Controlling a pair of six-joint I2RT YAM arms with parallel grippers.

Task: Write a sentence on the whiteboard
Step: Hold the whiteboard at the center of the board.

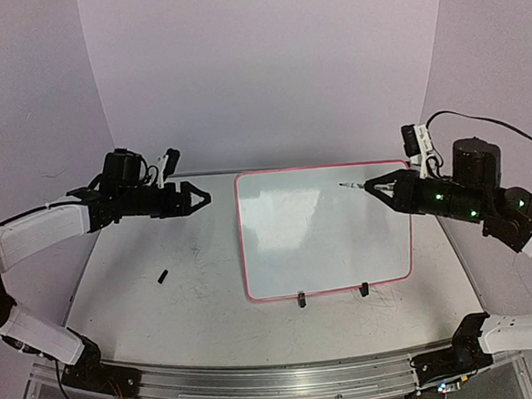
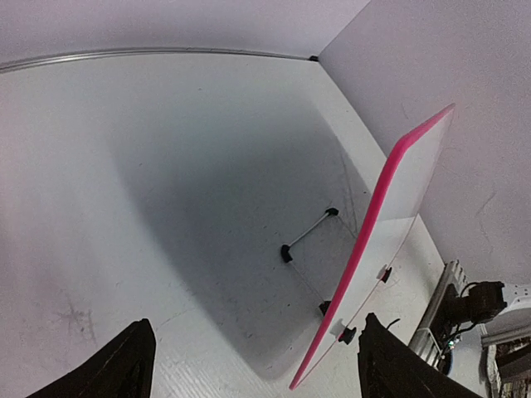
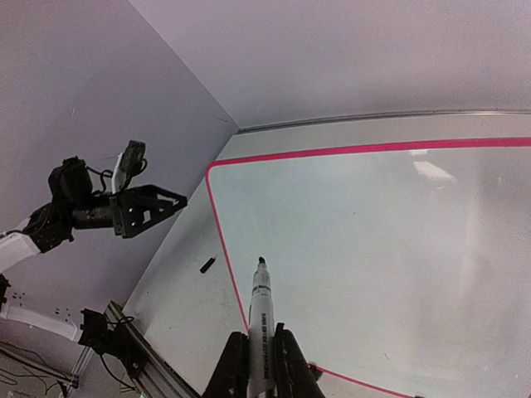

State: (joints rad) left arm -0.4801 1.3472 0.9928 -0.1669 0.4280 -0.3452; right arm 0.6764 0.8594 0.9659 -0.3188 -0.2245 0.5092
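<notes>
Pink-rimmed white rectangular whiteboard (image 1: 324,246) lies before us. Our right end effector (image 1: 379,189) pinches a slim white marker pen (image 3: 260,319); our left end effector (image 1: 202,200) stands wide, empty.

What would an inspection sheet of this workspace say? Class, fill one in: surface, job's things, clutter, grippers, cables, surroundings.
Surface: grey table, faintly scribbled.
Job's things: whiteboard is propped at a tilt and blank, with two black clips on its near edge; marker uncapped, tip over the board, contact unclear.
Clutter: one small black piece, maybe a cap, on the table left of the board.
Grippers: left gripper open and empty above the table; right gripper shut on the marker.
Cables: black cable arcs off the right arm.
Surroundings: white walls on three sides; metal rail at the near edge.
</notes>
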